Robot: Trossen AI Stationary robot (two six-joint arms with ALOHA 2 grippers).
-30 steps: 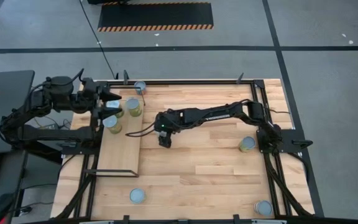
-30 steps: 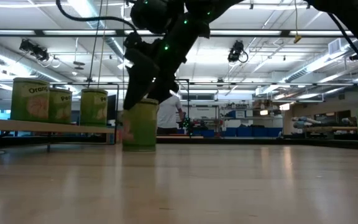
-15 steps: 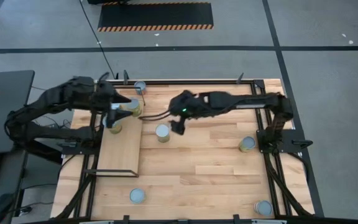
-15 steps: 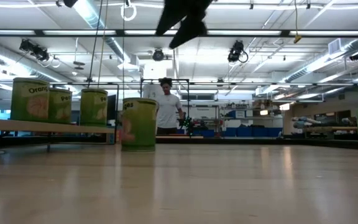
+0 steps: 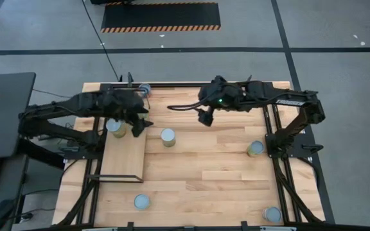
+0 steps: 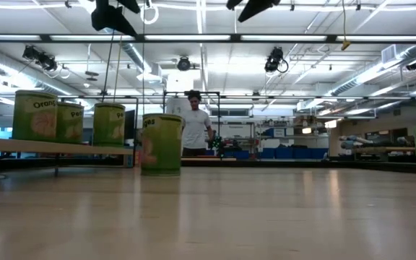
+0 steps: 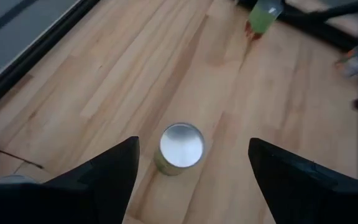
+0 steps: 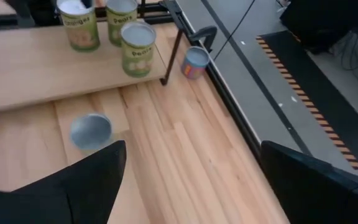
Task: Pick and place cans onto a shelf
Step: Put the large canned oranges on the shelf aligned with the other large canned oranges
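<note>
Overhead and bench-level views of a can-shelving task. The left tool (image 5: 140, 122) is hovering over the shelf's (image 5: 124, 160) far end with its fingers spread and holding nothing; a lone can (image 5: 167, 136) is standing on the bench (image 5: 217, 173) just beside the shelf's edge, and the left wrist view is framing it between the fingers. The right tool (image 5: 204, 117) is hanging spread and empty above the bench, near that can. Three cans (image 6: 69, 119) are already standing on the shelf; another can (image 5: 254, 148) and two more near the front edge are waiting on the bench.

Risks, as judged: the left tool, in reaching for the lone can, is likely passing close to the shelved cans and could topple one; both arms are crowding the same area and could collide; an off-centre grip could tip the can.
</note>
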